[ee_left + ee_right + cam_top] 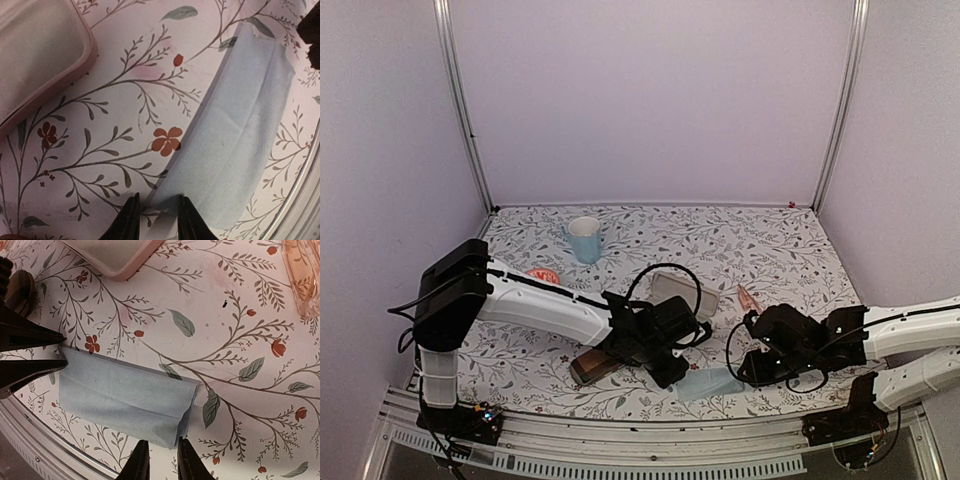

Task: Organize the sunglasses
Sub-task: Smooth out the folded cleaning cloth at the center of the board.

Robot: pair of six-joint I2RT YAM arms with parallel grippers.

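A pale pinkish-tan pair of sunglasses (750,298) lies on the floral table right of centre; its edge shows at the top right of the right wrist view (301,280). The black wire-framed pair is not visible. A folded light-blue cloth (710,383) lies flat near the front edge. My left gripper (672,375) is at the cloth's left end, its jaws a little apart with the cloth's corner between the tips (157,210). My right gripper (748,372) is at the right end, its jaws also a little apart around that corner (162,452).
A pink oblong case (680,295) lies open behind the left gripper (40,60). A brown case (595,365) lies under the left arm. A blue cup (585,238) stands at the back left, with a round orange thing (542,275) near it. A metal rail (30,440) runs along the front edge.
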